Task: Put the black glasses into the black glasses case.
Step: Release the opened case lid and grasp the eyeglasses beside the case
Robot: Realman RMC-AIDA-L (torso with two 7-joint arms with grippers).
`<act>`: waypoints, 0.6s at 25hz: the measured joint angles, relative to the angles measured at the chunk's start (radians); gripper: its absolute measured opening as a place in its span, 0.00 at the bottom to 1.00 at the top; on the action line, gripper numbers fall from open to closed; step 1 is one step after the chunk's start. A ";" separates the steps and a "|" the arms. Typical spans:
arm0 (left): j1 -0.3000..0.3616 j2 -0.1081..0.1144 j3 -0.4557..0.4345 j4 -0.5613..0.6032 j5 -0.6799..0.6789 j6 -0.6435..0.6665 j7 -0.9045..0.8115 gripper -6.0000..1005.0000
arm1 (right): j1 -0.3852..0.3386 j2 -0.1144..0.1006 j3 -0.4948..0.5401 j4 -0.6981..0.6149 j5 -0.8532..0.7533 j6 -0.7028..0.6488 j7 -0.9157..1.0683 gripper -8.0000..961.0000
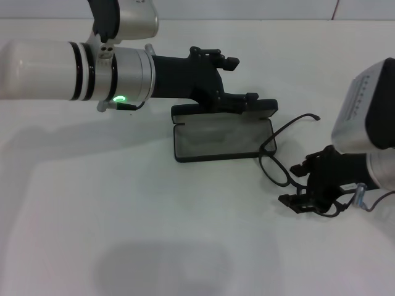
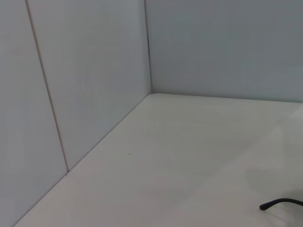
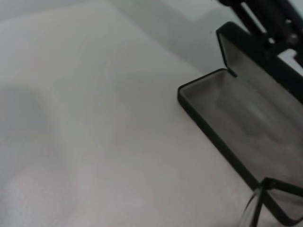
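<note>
Lying on the white table (image 1: 185, 234) just off the open case's three-o'clock end, the black glasses (image 1: 281, 151) have one lens rim touching the black glasses case (image 1: 222, 139), grey lining up. The left gripper (image 1: 237, 79) reaches from nine o'clock, jaws open and empty above the raised lid. The right gripper (image 1: 305, 185) sits at four o'clock over the middle of the frame, jaws apart and empty, likely poised to grasp.
</note>
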 joint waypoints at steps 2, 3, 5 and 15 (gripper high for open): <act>0.000 0.000 0.000 0.000 0.000 0.001 0.003 0.78 | 0.005 0.001 -0.014 0.007 -0.003 0.011 0.001 0.70; 0.000 0.000 0.000 0.000 0.000 0.001 0.005 0.78 | 0.008 0.002 -0.020 0.012 -0.003 0.016 0.001 0.70; 0.001 -0.001 0.001 0.000 0.000 0.001 0.007 0.78 | 0.013 0.002 -0.026 0.022 -0.006 0.023 0.001 0.69; 0.002 -0.002 0.003 0.000 0.000 0.002 0.011 0.78 | 0.053 0.008 -0.027 0.088 -0.019 0.035 0.007 0.38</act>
